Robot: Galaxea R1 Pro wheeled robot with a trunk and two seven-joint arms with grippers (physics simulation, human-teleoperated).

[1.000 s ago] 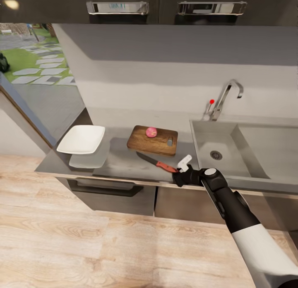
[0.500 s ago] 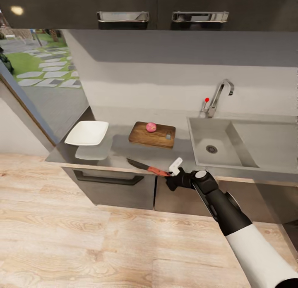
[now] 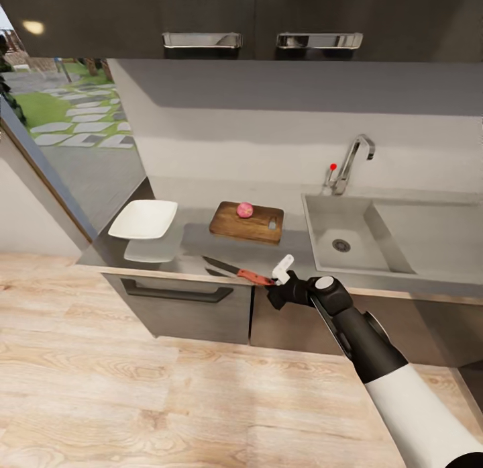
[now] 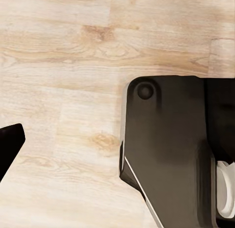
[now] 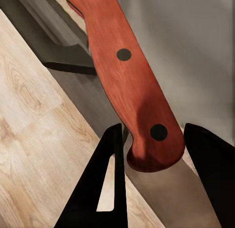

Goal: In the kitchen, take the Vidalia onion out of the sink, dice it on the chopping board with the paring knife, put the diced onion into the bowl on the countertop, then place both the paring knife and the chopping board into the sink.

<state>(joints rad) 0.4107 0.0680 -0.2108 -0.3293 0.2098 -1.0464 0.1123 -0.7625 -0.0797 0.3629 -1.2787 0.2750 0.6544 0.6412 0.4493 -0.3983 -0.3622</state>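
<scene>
Onion (image 3: 245,210) on board (image 3: 247,223) — knife (image 3: 239,272) lifted.

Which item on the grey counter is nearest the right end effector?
The red-handled paring knife, held in the right end effector; brown wooden board and white dish sit farther back.

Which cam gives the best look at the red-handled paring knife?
Right wrist view: the red-handled paring knife handle, three rivets, sits between the right gripper fingers. Head view shows the whole knife, small, at the counter's front edge. Left wrist view faces wooden floor.
</scene>
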